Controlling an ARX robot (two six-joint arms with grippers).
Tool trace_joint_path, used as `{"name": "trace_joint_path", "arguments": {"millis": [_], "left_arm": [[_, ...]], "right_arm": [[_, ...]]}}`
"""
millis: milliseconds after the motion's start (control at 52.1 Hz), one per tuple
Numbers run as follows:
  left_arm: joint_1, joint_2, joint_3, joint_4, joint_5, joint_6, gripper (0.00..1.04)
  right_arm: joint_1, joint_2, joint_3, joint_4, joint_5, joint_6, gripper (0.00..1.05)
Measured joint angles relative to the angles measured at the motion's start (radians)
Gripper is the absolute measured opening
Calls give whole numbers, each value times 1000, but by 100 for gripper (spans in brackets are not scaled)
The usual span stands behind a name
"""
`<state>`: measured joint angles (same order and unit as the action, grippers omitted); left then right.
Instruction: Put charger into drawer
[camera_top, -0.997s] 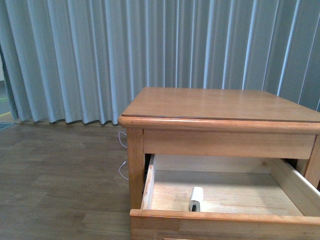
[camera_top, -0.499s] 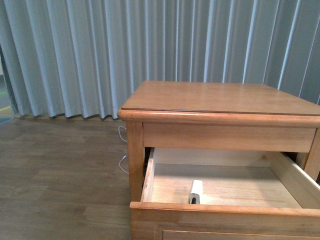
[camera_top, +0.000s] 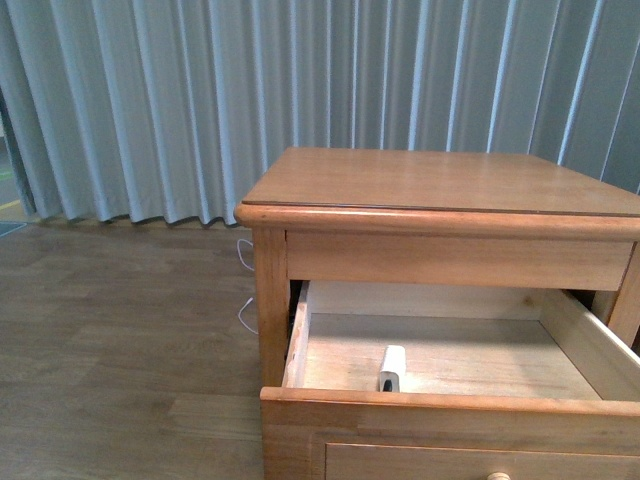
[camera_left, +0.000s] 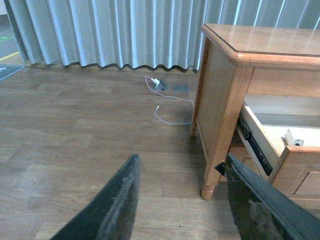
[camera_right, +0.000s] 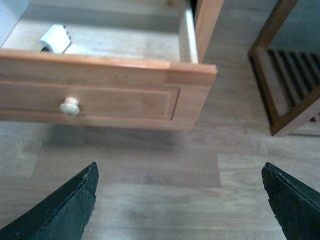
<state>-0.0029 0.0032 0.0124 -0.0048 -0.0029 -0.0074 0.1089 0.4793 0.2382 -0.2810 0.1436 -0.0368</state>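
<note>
Now frames more drawer (camera_top: 450, 405) front than before, knob (camera_top: 497, 476) at bottom edge. Finds charger (camera_top: 391, 366) inside, lower centre, by front wall. Shows left gripper (camera_left: 182, 157), right gripper (camera_right: 180, 165) spread, empty. Risks jolting charger if shoved shut hard.

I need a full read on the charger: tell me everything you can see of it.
The charger is a small white block, plastic by its look, lying on the pale wood floor of the open drawer, close behind the front wall. A dark part shows at its near end. The front wall hides anything lower, so no cable can be traced. As far as shows, it touches only the drawer floor.
</note>
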Motion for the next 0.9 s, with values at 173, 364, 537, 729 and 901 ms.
{"name": "trace_joint_path", "arguments": {"millis": [173,364,537,729,901], "left_arm": [[0,0,0,0,0,0,84],[0,0,0,0,0,2,98],[0,0,0,0,0,2,99],[0,0,0,0,0,2,99],[0,0,0,0,0,2,99]], "right_arm": [[74,274,74,111,-12,23,97],[172,574,166,256,-12,75,97],[235,821,247,345,-8,151,97],[250,991,346,383,-3,187,97],[245,1111,438,421,25,192,97]]}}
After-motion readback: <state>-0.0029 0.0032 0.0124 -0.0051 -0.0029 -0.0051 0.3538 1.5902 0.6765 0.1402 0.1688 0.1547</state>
